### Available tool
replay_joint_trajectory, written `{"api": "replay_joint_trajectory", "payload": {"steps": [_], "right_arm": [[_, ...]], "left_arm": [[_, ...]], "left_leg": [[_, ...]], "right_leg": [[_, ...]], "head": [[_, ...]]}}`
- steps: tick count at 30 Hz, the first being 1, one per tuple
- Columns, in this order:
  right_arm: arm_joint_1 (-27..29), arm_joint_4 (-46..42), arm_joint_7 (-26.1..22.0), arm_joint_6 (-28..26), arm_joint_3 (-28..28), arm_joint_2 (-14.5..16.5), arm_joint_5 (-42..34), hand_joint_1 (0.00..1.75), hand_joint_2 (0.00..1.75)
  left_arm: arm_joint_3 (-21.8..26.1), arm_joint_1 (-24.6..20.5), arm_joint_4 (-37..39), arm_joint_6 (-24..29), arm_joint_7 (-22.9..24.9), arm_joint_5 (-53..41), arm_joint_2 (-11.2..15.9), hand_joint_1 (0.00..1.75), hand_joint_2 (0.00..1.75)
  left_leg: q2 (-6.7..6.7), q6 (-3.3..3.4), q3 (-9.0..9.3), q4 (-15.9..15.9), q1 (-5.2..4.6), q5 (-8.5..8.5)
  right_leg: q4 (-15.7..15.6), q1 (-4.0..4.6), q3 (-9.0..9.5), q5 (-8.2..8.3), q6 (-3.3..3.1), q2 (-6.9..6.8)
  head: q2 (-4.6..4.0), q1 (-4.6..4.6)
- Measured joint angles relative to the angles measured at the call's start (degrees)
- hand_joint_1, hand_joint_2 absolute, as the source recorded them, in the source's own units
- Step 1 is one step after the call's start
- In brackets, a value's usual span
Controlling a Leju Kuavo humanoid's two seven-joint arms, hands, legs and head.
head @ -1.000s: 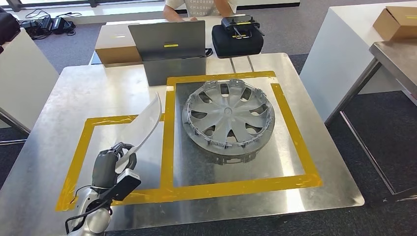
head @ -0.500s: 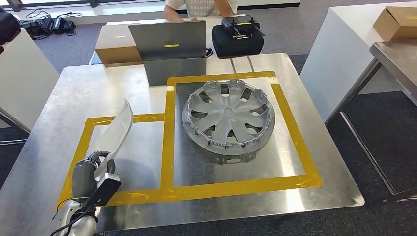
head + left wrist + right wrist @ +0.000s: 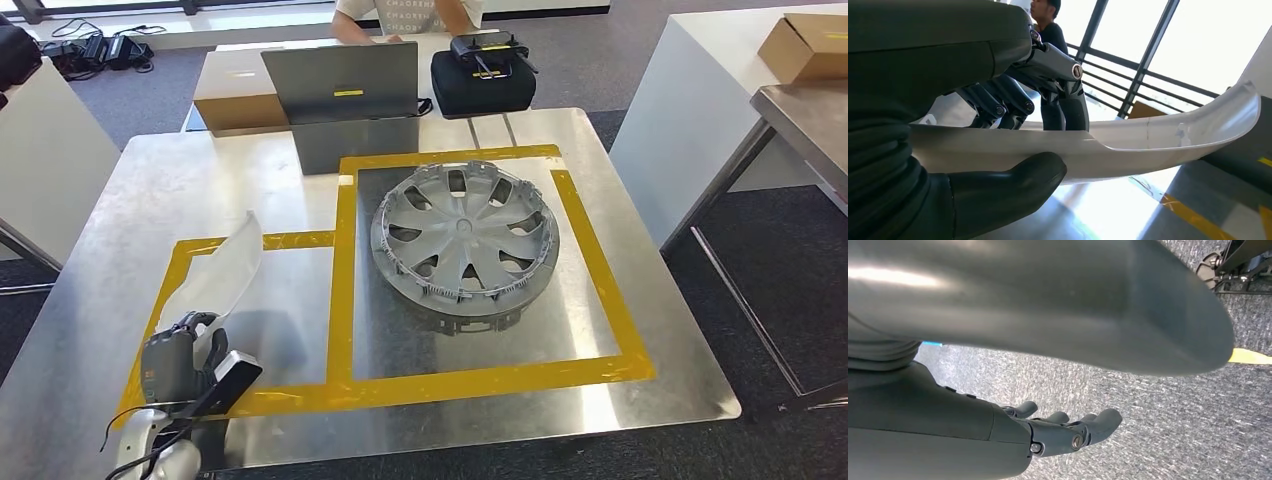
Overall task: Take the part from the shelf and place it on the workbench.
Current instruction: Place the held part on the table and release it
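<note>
The left hand [image 3: 172, 362] grips the curved white part [image 3: 222, 272] between thumb and fingers, holding it over the smaller yellow-taped box on the workbench [image 3: 120, 220] (left of the hubcap [image 3: 463, 236]); the right hand [image 3: 1068, 432] hangs above carpet, fingers loosely apart, holding nothing

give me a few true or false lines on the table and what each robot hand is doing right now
1. The left robot hand holds a white curved part. True.
2. The hubcap lies inside the larger yellow tape box. True.
3. The right robot hand grips the hubcap. False: it hangs empty over grey carpet.
4. The laptop sits on the hubcap. False: it stands past the table's far edge.
5. The part is inside the larger box. False: it is over the smaller one.
</note>
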Motion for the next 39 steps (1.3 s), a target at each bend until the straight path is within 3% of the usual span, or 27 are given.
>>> {"api": "replay_joint_trajectory", "payload": {"steps": [4,6,10,16,24,31,39], "right_arm": [[0.0,0.0,0.0,0.0,0.0,0.0,0.3,0.00,0.00],[-0.1,0.0,-0.3,0.0,0.0,0.0,0.5,0.00,0.00],[-0.2,0.0,-0.8,0.0,0.1,0.0,0.6,0.00,0.00],[-0.2,0.0,-0.7,-0.1,0.3,0.2,0.9,0.00,0.00],[-0.2,0.0,-0.8,-0.1,0.3,0.3,0.8,0.00,0.00],[-0.2,0.0,-0.8,-0.1,0.3,0.3,0.6,0.00,0.00],[-0.2,0.0,-0.7,-0.2,0.3,0.3,0.1,0.00,0.00]], "left_arm": [[1.8,-1.3,4.1,1.1,-1.7,0.3,0.1,0.00,1.75],[2.3,-1.7,5.3,1.8,-2.5,0.1,0.1,0.00,1.75],[3.0,-2.3,6.7,2.4,-4.5,0.3,-0.1,0.00,0.00],[4.3,-2.6,6.3,-2.2,-7.8,9.8,-0.9,0.00,0.00],[6.1,1.1,-5.2,-21.2,-13.5,34.4,-3.4,0.00,0.00],[6.4,3.1,-12.3,-23.7,-13.8,37.7,-4.4,0.00,0.00],[5.8,7.7,-29.3,-34.5,-14.1,55.9,-6.8,0.00,0.00]], "left_leg": [[0.01,0.00,0.03,0.0,0.00,0.00],[0.00,0.00,0.04,0.0,0.00,0.00],[-0.05,0.00,0.08,0.0,-0.02,0.00],[-0.08,0.01,0.13,0.0,-0.02,0.00],[-0.01,-0.03,0.18,0.0,-0.01,0.03],[-0.02,0.01,0.15,0.0,-0.01,-0.02],[0.00,0.04,0.16,0.0,-0.01,-0.05]], "right_leg": [[0.0,0.00,0.02,0.00,0.00,0.00],[0.0,0.00,0.04,0.00,0.00,0.00],[0.0,-0.02,0.10,0.00,0.01,-0.03],[0.0,-0.01,0.18,0.01,0.03,-0.09],[0.0,0.00,0.20,0.05,0.05,-0.02],[-0.1,-0.01,0.21,0.03,0.08,-0.03],[-0.1,-0.01,0.22,0.02,0.09,-0.01]], "head": [[0.00,-0.01],[0.00,-0.01],[0.00,0.00],[0.00,0.00],[0.00,0.00],[0.00,0.00],[0.00,0.01]]}}
